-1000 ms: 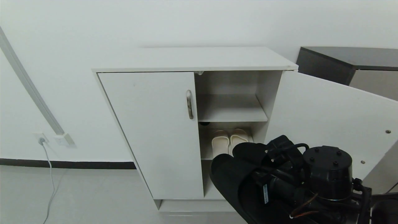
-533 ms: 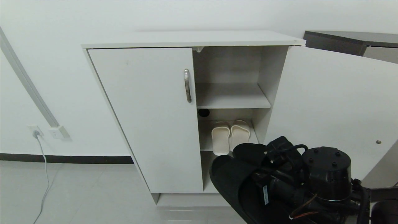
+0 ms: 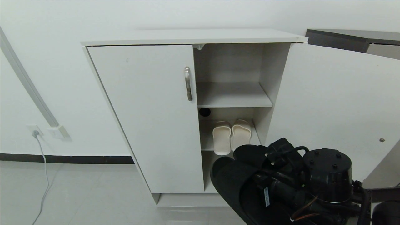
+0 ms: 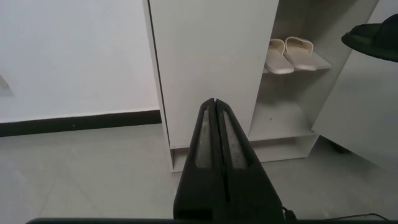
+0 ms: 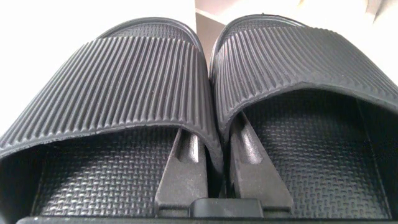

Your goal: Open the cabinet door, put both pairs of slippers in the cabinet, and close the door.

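R pincer (image 5: 214,155): closed on the black slippers (image 3: 237,181), one finger inside each, inner side walls pinched together.
Why: we reckon that grip carries both as one unit.
Black pair loc: in the air, in front of the open R door (image 3: 328,103), just outside the cabinet (image 3: 187,36) opening, low down.
Axis: long axis runs away from the pincer, toes leading, approx toward the cabinet; pair side by side.
L pincer (image 4: 214,124): closed, empty, well apart from the cabinet.
Cream slippers (image 3: 231,136): on the mid shelf, toes inward.
L door (image 3: 147,118): closed.
Progress: we judge the 2nd pair not yet in.
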Robot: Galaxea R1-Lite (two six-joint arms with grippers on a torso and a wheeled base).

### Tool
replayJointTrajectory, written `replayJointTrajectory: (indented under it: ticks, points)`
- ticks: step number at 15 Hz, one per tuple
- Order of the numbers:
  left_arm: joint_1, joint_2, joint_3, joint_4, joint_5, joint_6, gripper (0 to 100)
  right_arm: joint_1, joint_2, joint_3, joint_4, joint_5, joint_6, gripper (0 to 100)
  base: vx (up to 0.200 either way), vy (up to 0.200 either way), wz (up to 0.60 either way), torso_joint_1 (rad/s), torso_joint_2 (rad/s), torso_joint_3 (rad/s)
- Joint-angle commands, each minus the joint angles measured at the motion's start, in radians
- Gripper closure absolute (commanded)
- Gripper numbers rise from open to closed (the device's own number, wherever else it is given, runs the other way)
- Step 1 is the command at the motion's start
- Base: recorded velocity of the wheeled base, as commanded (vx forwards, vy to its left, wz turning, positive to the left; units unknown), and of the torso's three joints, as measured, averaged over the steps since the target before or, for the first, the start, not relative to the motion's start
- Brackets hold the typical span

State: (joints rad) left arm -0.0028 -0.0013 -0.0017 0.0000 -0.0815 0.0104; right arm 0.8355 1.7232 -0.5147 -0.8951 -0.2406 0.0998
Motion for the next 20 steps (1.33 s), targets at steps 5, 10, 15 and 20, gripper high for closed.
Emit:
replayJointTrajectory:
  ticks: [5,10,15,20]
  points:
    - [0.0,0.001,0.0,0.0,-0.001,0.0,100,0.0,0.026,0.005,-0.022,-0.002,0.0,100,0.0,0.0,-0.12,0.0,0.0,0.0]
    - [0.0,0.001,0.0,0.0,-0.001,0.0,100,0.013,0.079,-0.013,-0.076,-0.011,-0.028,100,0.0,0.0,0.0,0.0,0.0,0.0]
    - [0.0,0.001,0.0,0.0,-0.001,0.0,100,0.074,0.302,-0.327,-0.039,-0.405,0.001,100,0.0,0.0,0.0,0.0,0.0,0.0]
    - [0.0,0.001,0.0,0.0,-0.001,0.0,100,0.117,0.308,-0.705,0.561,-0.594,0.29,100,0.0,0.0,0.0,0.0,0.0,0.0]
